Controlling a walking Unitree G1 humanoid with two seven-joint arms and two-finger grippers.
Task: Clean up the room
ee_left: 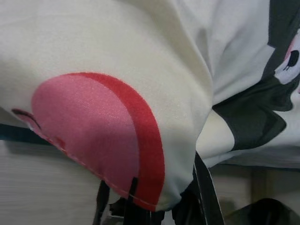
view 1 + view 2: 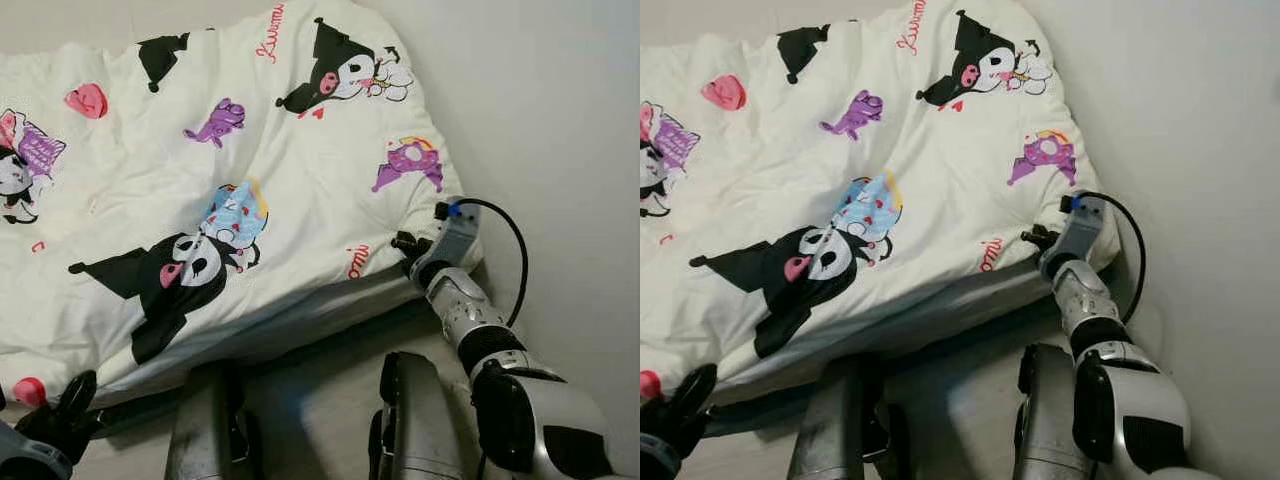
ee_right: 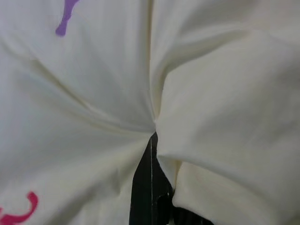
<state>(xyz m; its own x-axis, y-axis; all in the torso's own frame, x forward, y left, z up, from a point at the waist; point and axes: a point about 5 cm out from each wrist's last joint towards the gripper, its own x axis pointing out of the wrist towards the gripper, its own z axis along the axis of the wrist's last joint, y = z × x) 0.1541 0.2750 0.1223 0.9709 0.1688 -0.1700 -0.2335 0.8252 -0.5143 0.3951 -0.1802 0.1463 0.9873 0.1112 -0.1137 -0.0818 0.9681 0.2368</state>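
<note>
Flanking right gripper (image 2: 405, 243), wall (image 2: 560, 120), duvet (image 2: 250, 150)

Right arm stretched forward, right gripper (image 2: 404, 243) pinched closed at wrist height, left gripper (image 2: 66, 405) low and near, fingers apart with the blanket between them

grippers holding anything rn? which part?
Both grip the printed blanket: right gripper pinches its near right corner, fabric bunched around the fingers; left gripper pinches the near left edge by a pink heart print.

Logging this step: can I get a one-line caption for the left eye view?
Both tools grip the near edge of a cartoon-print blanket on the bed: left tool at one corner, right tool at the other.
</note>
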